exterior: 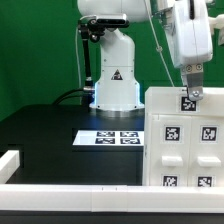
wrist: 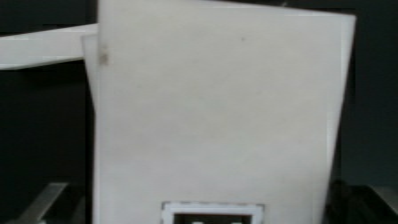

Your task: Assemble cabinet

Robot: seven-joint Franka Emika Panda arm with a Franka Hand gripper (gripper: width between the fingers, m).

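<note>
Cabinet (exterior: 186, 140): the exterior view's right edge is cutting it off. Gripper (exterior: 192, 98): fingertips are sitting against the cabinet top, jaws part open. Wrist view is blurring the cabinet's tag (wrist: 212, 213).

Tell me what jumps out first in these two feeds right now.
The big white cabinet, covered in black-and-white tags, fills the exterior view's right, with the gripper down at its top edge. Flat on the black table beside it lies the marker board. The wrist view is mostly cabinet top.
</note>
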